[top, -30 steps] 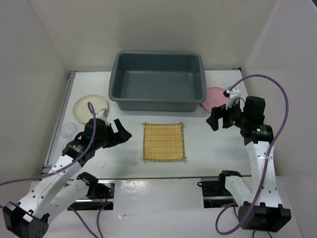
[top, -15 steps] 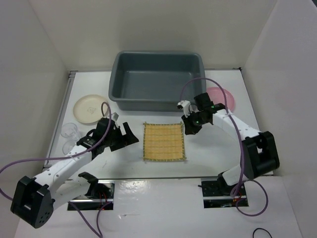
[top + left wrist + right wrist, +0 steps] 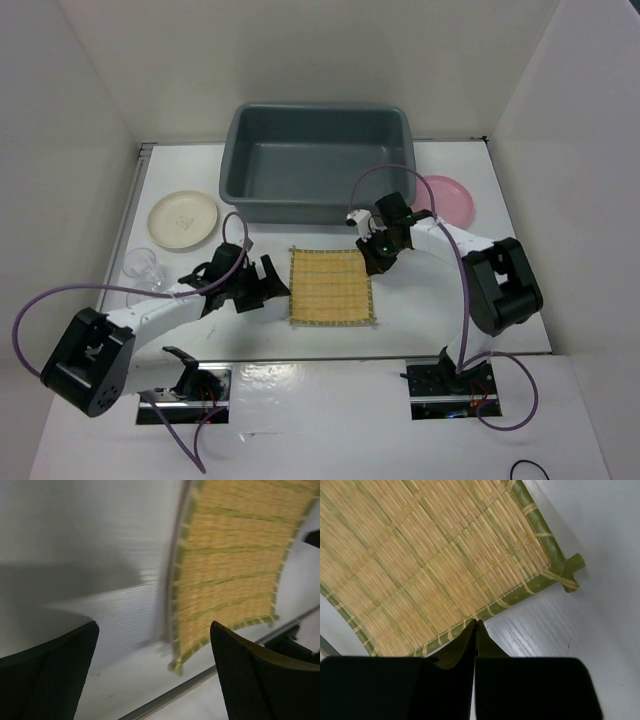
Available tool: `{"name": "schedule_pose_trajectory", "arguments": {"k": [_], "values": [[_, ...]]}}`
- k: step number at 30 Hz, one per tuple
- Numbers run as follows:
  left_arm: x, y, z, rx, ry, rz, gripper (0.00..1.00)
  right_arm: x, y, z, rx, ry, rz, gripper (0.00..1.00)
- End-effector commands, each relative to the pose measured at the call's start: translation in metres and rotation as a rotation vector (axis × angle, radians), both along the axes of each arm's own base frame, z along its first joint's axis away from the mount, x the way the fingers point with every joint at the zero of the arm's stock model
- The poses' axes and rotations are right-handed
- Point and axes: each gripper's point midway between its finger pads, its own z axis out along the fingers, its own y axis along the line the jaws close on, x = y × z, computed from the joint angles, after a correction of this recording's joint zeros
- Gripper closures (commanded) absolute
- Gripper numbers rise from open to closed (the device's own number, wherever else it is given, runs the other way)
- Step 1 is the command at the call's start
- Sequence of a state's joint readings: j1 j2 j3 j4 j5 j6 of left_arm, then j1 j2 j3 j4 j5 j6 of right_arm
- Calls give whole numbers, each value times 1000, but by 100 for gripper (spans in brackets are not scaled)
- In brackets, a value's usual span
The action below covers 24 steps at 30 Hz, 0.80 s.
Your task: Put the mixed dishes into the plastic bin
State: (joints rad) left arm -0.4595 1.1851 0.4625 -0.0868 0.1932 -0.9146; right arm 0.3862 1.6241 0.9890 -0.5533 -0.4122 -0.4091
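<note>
The square yellow woven mat lies flat in front of the dark grey plastic bin. My right gripper is shut, its tips resting against the mat's green border near the far right corner. My left gripper stands open just left of the mat, low over the table. In the left wrist view the mat's near corner lies between the black fingers. The pink plate, cream plate and clear glass rest on the table.
The bin sits at the back centre with nothing visible inside. White walls close in the left, right and back. A metal rail runs along the table's near edge by the arm bases.
My right arm swung left from beside the pink plate down to the mat's right edge, and its jaws closed. My left arm stretched right toward the mat's left edge, still open.
</note>
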Motion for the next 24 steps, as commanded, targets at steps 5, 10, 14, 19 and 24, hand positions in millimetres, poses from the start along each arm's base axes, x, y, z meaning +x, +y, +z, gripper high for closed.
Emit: {"name": "schedule_pose_trajectory", "arguments": {"k": [5,10,14,19,24], "values": [[16,-41,-9,-83,-11,-81,1,7,0,-25,-56,11,-12,100],[11,-66,-14,-187,-11,-141,1,4,4,-33,-74,27,4,100],[8,-80,-11,-217,-48,-187,1,3,5,-36,-87,31,10,100],[-1,-89,-19,-223,-29,-228,34,3,3,-37,-95,28,7,100],[-6,-93,-14,-224,-10,-257,90,3,3,-32,-93,16,16,100]]}}
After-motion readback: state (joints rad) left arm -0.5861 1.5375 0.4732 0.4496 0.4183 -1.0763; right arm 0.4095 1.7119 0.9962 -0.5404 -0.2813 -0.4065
